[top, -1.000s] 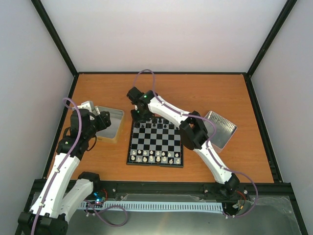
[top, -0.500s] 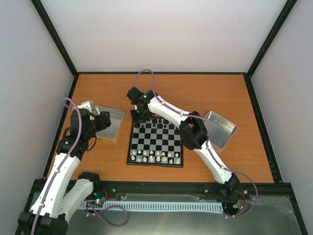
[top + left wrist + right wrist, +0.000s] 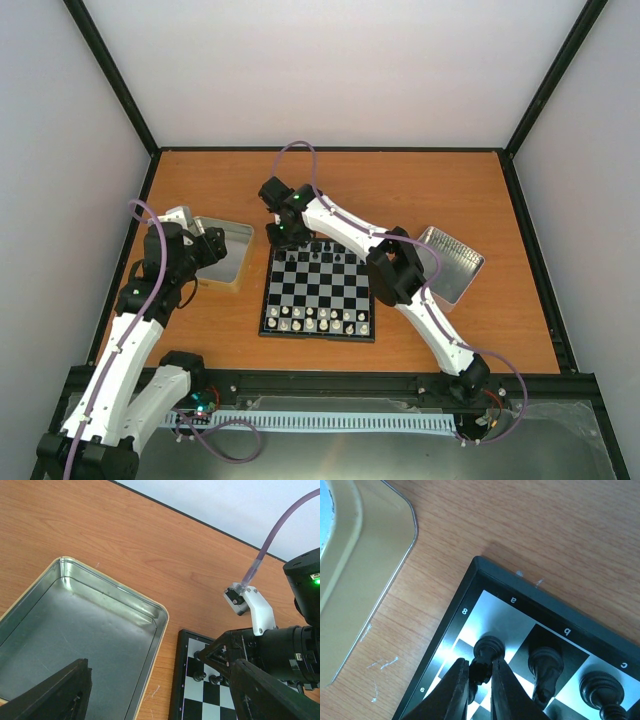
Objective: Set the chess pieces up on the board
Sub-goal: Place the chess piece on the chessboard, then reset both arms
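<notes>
Tool status: the right tool point(image 3: 480, 666) is closed narrowly on a black piece point(image 3: 489, 647) at the far left corner of the board point(image 3: 318, 290). The left tool point(image 3: 161, 670) hangs wide open, holding nothing, above the left tray point(image 3: 100, 625).

1. Worktop point(image 3: 420, 190): carries the board at centre, with the left tray just beside its far left corner and a right tray point(image 3: 455, 262) near its right side. The board appears to lie loose. Any sideways push from the right tool at the corner could slide it and disturb every rank.

2. Right arm: reaches diagonally over the board's right side to the far rank. A low or sweeping retreat could knock pieces beneath it.

3. Board: whitish pieces point(image 3: 318, 320) fill the two near ranks. Black pieces point(image 3: 325, 255) stand along the far edge, too small to count.

4. Held piece: sits at the corner square, by the border marks a and 8. Whether its base is down cannot be told. Judgement: the placing step is at or near release.

5. Risks at release:
- The piece looks close to the square's inner edge. Released tilted, it could topple or roll over the border onto the worktop.
- It could cling to a finger and lift or tip as the tool rises.
- The neighbouring piece point(image 3: 546, 667) on the b file stands just beside the right-hand finger. Jaws opening wide could clip it.
</notes>
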Robot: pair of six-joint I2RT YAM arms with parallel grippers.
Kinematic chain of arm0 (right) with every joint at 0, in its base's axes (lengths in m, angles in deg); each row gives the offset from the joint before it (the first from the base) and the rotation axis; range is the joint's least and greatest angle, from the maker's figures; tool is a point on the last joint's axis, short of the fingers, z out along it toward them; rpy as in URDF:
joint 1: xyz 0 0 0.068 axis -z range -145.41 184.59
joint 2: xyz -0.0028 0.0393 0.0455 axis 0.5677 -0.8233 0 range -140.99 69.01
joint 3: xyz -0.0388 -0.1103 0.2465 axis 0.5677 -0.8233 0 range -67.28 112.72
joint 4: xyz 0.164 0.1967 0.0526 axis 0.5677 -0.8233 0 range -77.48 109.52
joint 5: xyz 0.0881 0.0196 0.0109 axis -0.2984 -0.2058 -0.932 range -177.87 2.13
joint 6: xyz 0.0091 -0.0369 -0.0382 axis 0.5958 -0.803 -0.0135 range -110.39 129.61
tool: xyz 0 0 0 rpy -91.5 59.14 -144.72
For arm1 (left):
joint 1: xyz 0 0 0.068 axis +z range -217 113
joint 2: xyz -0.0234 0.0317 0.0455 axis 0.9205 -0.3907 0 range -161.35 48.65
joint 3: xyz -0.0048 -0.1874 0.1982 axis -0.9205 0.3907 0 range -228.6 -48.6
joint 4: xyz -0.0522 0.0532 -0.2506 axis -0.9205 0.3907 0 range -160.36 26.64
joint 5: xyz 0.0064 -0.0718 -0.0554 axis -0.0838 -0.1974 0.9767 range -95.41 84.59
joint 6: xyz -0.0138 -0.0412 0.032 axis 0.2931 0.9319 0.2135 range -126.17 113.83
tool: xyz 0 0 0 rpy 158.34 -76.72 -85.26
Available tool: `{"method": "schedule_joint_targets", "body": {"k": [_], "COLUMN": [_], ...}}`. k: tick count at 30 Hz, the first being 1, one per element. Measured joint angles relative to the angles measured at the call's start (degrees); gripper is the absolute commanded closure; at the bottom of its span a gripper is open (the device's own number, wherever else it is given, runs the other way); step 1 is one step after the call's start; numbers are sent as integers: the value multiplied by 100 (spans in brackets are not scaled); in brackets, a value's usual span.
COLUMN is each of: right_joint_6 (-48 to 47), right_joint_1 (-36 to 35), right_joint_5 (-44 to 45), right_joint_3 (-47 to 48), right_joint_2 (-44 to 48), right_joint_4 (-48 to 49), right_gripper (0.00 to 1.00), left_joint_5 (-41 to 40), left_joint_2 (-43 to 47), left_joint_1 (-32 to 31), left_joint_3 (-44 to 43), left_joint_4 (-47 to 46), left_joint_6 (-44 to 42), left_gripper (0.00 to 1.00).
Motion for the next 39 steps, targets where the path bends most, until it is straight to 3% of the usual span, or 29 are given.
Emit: {"method": "schedule_joint_targets", "body": {"k": [12,27,32,39], "right_joint_6": [15,15,57,201], "right_joint_1": [2,4,4,76], "right_joint_5": [101,-70,48,1110], "right_joint_3": [81,76,-763,-3807], "right_joint_2": [-76,72,1202,4113], "right_joint_4": [125,315,632,1488], "right_gripper": [86,64,54,45], "left_joint_5": [-2,24,251,507], "left_joint_2": [11,229,437,1010], "left_joint_1": [0,0,0,0], "left_joint_3": [0,4,-20,-490], "left_joint_4": [2,-2,4,157], "left_joint_6": [-2,-33,-234,-619], "left_gripper": [23,23,17,4]}}
